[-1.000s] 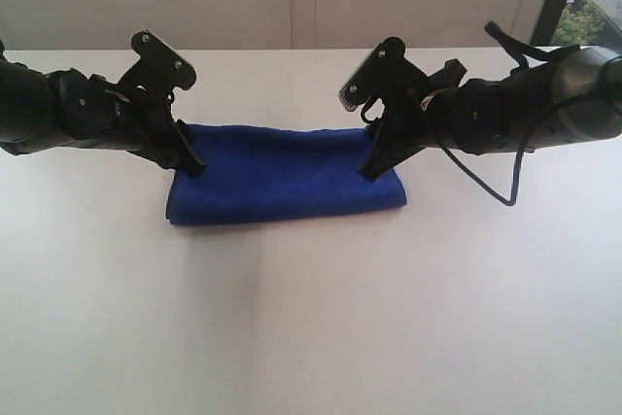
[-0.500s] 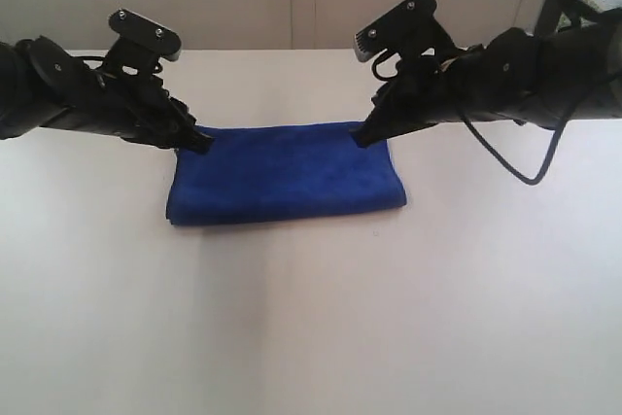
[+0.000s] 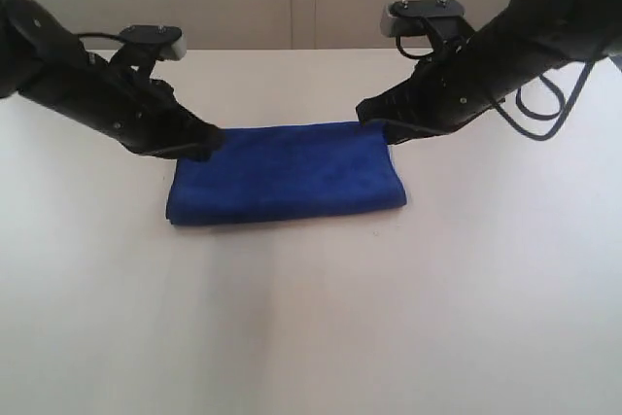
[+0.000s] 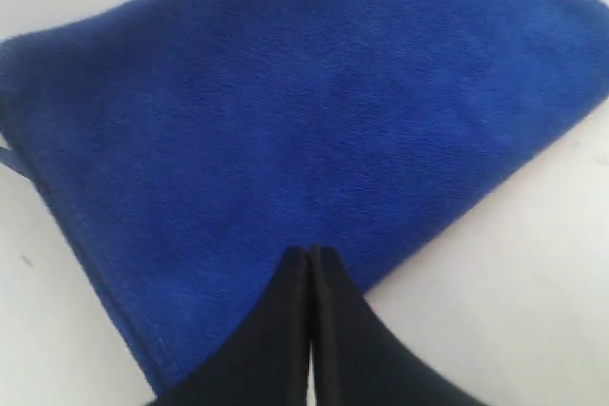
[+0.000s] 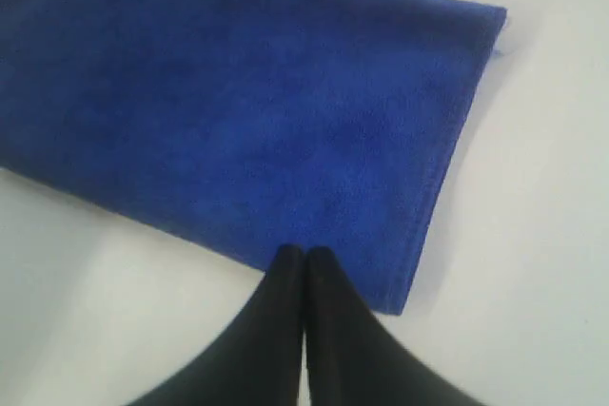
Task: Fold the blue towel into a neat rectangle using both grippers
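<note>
A broad, pale off-white, smooth-topped table (image 3: 311, 318) fills most of the exterior view. Two black jointed robot arms are held low over its far half, the left arm (image 3: 87, 94) on the left and the right arm (image 3: 515, 36) on the right, each slanting inward and downward toward the middle.

Between them a deep royal-blue, soft microfibre towel (image 3: 287, 174) lies flat on the table, folded into a long rectangle with its layers stacked and its near edge rounded. It is seen again in the left wrist view (image 4: 304, 111) and the right wrist view (image 5: 238, 102).

The black, clamp-like left tool (image 3: 209, 141) is held above the towel's near left corner; its jaws are pressed together into a narrow point (image 4: 311, 254) over the cloth's edge. The matching right tool (image 3: 367, 112) is held above the near right corner, likewise closed tight (image 5: 304, 254). Neither tip touches the cloth.

A small blue loop (image 4: 8, 157) sticks out from one corner.
</note>
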Robot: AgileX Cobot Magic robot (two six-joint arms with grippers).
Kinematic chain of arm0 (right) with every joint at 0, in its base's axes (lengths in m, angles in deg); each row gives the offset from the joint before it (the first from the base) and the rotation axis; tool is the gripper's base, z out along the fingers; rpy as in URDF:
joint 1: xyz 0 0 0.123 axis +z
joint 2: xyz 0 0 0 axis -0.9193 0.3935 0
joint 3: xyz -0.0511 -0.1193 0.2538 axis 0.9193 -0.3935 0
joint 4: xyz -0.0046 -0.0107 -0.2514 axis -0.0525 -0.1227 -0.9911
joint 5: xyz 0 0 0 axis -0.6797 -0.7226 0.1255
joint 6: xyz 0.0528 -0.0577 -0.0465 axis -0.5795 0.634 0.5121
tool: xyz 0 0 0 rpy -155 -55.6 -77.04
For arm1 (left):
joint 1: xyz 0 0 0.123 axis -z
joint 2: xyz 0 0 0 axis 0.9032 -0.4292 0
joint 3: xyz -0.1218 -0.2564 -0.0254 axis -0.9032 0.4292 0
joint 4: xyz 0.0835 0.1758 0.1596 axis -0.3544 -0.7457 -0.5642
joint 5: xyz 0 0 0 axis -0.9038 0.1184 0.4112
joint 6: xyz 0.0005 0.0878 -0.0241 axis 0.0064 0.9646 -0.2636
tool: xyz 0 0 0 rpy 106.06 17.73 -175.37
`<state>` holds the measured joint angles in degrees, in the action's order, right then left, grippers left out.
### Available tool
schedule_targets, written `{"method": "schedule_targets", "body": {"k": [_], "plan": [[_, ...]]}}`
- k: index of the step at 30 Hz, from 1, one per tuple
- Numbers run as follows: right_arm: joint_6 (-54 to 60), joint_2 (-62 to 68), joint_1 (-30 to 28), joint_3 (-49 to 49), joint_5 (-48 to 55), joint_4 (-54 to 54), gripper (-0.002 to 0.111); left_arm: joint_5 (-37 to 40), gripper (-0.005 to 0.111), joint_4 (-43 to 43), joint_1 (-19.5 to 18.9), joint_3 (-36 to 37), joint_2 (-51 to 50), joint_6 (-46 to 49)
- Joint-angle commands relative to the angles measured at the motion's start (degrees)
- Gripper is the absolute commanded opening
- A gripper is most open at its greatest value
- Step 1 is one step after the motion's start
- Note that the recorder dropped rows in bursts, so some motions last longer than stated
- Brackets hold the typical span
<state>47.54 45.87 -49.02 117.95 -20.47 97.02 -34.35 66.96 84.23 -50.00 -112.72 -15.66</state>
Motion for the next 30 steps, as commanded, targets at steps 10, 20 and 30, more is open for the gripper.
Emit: {"method": "schedule_targets", "body": {"k": [10, 20, 30], "plan": [[-5.46, 9.89, -0.51, 5.51, 2.30, -1.71, 0.000, 12.10, 0.000, -17.31, -2.36, -10.30, -8.89, -24.78], [-6.65, 15.13, -0.51, 5.51, -5.61, -1.33, 0.000, 6.13, 0.000, -13.82, -2.26, -10.30, -13.85, -24.78], [-12.01, 17.86, -0.51, 5.51, -0.56, -1.97, 0.000, 8.21, 0.000, -16.84, -2.26, -10.30, -15.82, -24.40]]}}
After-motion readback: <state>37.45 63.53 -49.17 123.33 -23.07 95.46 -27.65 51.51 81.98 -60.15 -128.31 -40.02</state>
